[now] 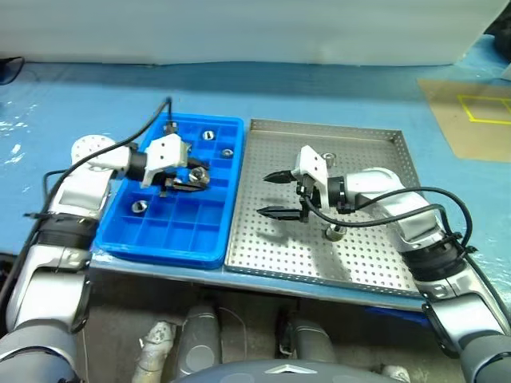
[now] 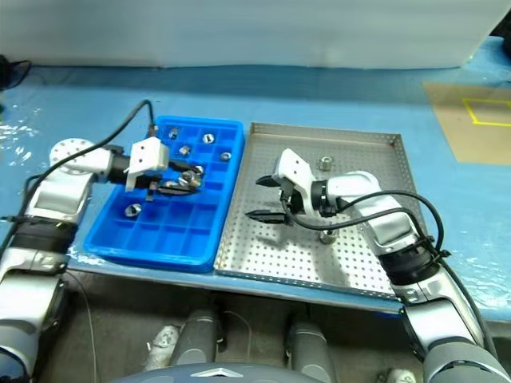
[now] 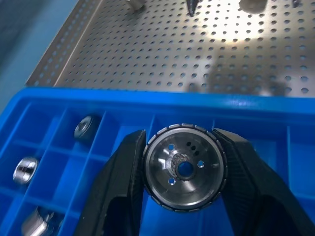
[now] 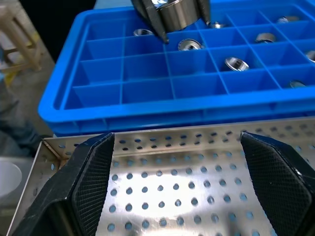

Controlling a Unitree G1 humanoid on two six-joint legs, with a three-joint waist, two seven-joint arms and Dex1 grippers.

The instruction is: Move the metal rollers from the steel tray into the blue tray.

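My left gripper (image 1: 194, 179) is pinching one of the metal rollers (image 3: 184, 167) over the blue tray (image 1: 217, 250); I'd centre it on an empty cell and lower before letting go. Right gripper (image 1: 281, 195) hangs spread wide over the steel tray (image 1: 319, 271), two rollers left at about 12 and 4 o'clock of it. Blue mat (image 1: 64, 112) underneath, white wall at 12

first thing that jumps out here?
The left gripper, shut on a roller, hangs over the blue tray, which already has several rollers in its compartments. Beside it, the right gripper gapes open and empty above the steel tray, where two rollers remain.
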